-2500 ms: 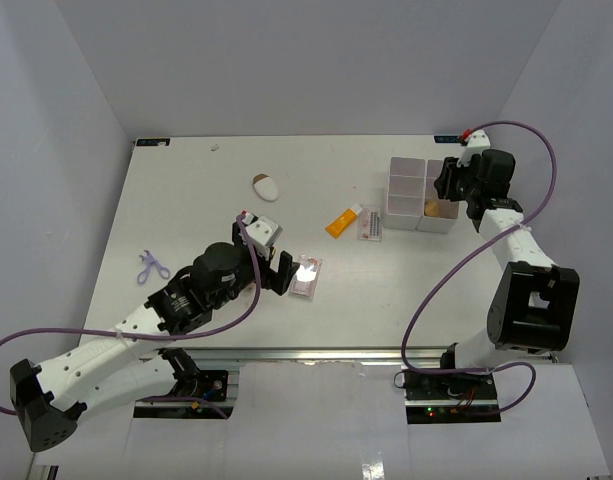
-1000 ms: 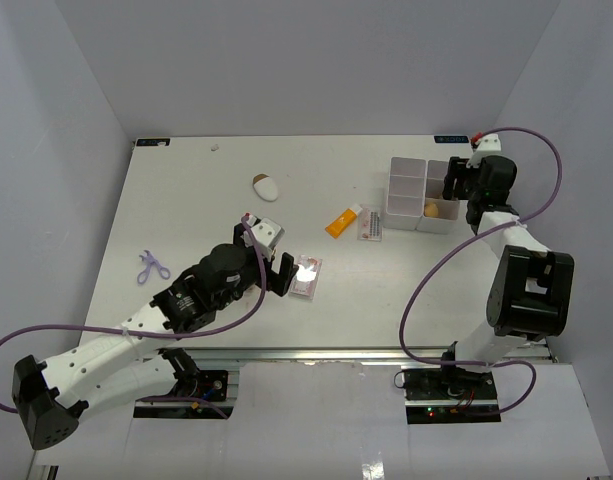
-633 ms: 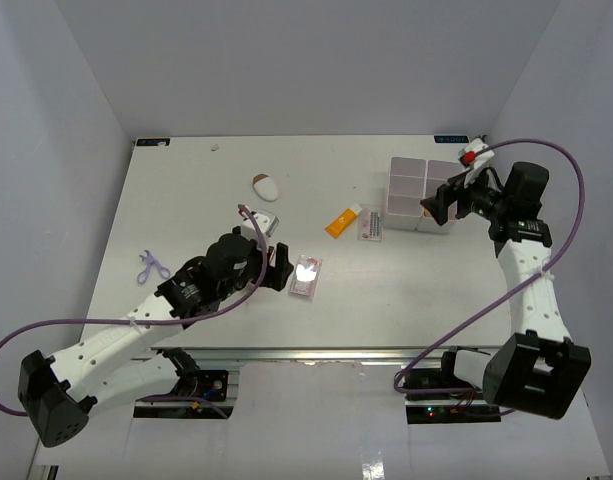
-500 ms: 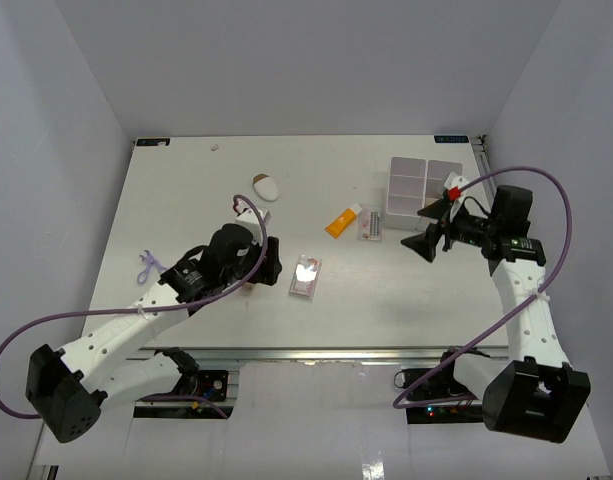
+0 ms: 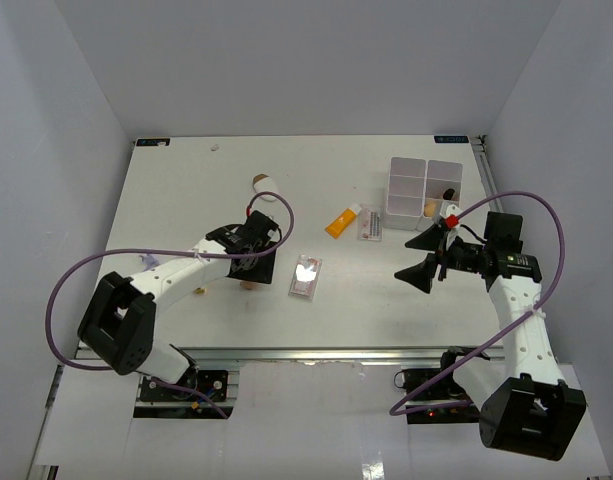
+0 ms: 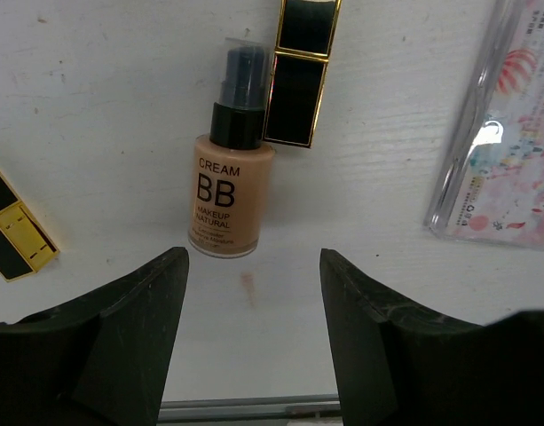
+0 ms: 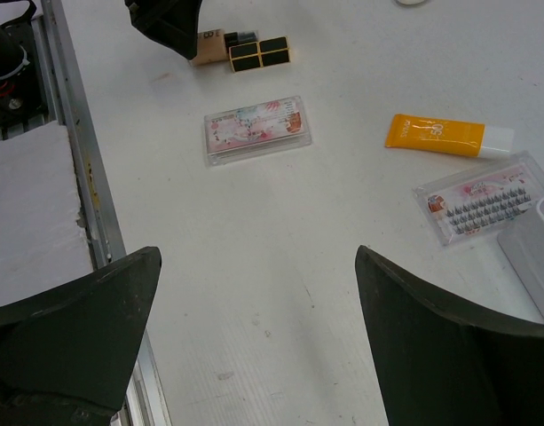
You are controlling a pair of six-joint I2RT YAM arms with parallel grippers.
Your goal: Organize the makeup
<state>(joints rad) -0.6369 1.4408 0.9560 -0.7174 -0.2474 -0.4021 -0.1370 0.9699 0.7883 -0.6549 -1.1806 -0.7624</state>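
Well, my left pincer (image 6: 252, 271) hangs spread just short of the bottle (image 6: 232, 191), which lies flat on the table (image 6: 94, 106) with a black case (image 6: 295, 98) touching its cap, so closing askew could roll the bottle away or drag that case along.

I see the tan bottle (image 6: 232, 200) lying flat, its dark cap just beside a black-gold case (image 6: 298, 84); pink palette (image 7: 256, 129) near; orange tube (image 7: 445, 138) beside lash tray (image 7: 484, 204).
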